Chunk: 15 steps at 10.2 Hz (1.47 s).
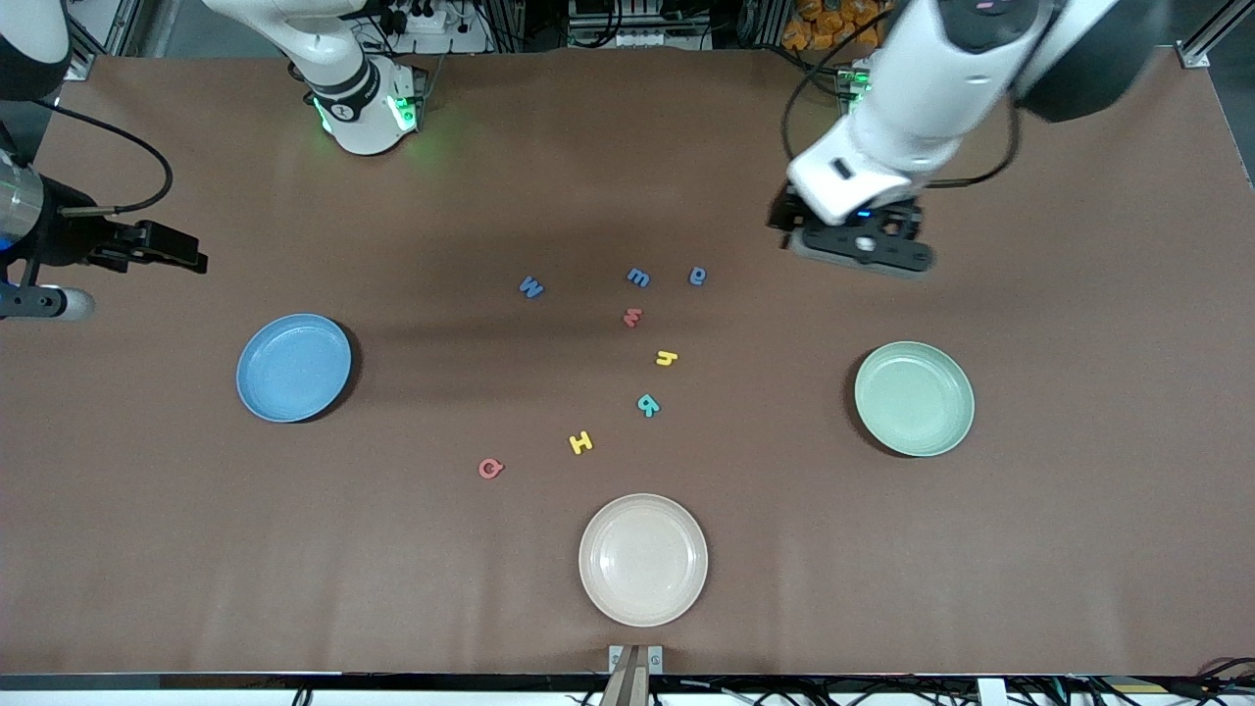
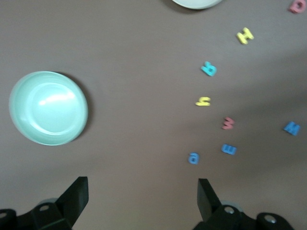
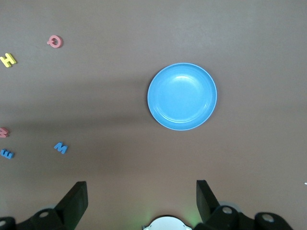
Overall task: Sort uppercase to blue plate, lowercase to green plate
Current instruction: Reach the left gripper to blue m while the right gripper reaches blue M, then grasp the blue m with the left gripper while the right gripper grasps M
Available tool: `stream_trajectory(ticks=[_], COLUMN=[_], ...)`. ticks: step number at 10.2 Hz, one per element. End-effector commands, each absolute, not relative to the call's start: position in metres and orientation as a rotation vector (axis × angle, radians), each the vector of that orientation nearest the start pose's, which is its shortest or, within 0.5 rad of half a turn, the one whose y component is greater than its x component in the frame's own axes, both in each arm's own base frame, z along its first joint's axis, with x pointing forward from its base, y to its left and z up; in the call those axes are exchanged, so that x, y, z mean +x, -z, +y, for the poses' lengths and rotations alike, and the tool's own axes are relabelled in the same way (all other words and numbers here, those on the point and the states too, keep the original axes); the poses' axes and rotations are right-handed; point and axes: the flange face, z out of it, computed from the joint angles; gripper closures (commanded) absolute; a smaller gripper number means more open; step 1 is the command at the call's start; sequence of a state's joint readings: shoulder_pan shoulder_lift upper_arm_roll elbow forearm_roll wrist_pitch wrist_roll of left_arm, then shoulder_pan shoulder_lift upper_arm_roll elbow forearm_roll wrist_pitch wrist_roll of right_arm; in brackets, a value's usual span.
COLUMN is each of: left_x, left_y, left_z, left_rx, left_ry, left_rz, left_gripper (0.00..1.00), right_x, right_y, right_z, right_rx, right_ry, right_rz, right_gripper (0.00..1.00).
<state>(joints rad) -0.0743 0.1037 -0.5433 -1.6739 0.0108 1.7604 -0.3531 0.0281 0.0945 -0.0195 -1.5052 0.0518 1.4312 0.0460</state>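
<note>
Left end effector (image 1: 861, 247) hangs wide open and empty; blue a (image 1: 697, 277) sits closest, just toward the right arm's end. Right end effector (image 1: 147, 247) waits, open too.

Even overhead light, soft shadows — slight wrist-view blur

The table (image 1: 1079, 549) is plain brown; the blue plate (image 1: 293, 368) is sky blue, the green plate (image 1: 914, 398) pale mint, the third plate (image 1: 642, 559) cream; all three are unpatterned. The letters: M (image 1: 530, 286) blue, small m (image 1: 638, 277) blue, a (image 1: 697, 276) blue, small w (image 1: 632, 317) red, h (image 1: 668, 358) yellow, R (image 1: 648, 404) teal, H (image 1: 580, 442) yellow, Q (image 1: 490, 469) red.
</note>
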Motion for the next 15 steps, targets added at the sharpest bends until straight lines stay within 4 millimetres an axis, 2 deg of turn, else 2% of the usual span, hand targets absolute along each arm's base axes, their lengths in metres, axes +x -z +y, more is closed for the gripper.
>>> stream_trajectory(ticks=[1,2,3,4,7,9,11,13,15], left_x=[0.485,0.476,0.458,0.445,0.409,0.389,0.367,0.362,0.358], left_y=[-0.5,-0.471,-0.44,-0.418,-0.377,-0.341,-0.295,-0.266,-0.239], left_z=[-0.356,-0.37,-0.388,-0.398,-0.446,-0.473,-0.5,-0.522,-0.54], left_rx=[-3.09,-3.097,-3.118,-3.132,-3.137,-3.121,-3.107,-3.102,-3.081], left_ry=[-0.081,-0.068,-0.03,-0.03,-0.134,-0.156,-0.159,-0.135,-0.131], left_rz=[0.505,0.551,0.595,0.598,0.579,0.529,0.522,0.511,0.547], left_gripper=[0.0,0.0,0.0,0.0,0.0,0.0,0.0,0.0,0.0], right_x=[0.577,0.58,0.584,0.581,0.57,0.547,0.523,0.495,0.477], right_y=[-0.578,-0.564,-0.545,-0.523,-0.442,-0.401,-0.352,-0.314,-0.278], right_z=[0.043,0.069,0.096,0.12,0.163,0.209,0.234,0.262,0.279], right_rx=[-3.077,-3.06,-3.03,-3.03,-3.032,-3.04,-3.047,-3.055,-3.043], right_ry=[-0.244,-0.281,-0.296,-0.293,-0.233,-0.195,-0.17,-0.166,-0.106], right_rz=[-0.002,0.009,0.065,0.095,0.141,0.163,0.107,0.163,0.159], right_gripper=[0.0,0.0,0.0,0.0,0.0,0.0,0.0,0.0,0.0])
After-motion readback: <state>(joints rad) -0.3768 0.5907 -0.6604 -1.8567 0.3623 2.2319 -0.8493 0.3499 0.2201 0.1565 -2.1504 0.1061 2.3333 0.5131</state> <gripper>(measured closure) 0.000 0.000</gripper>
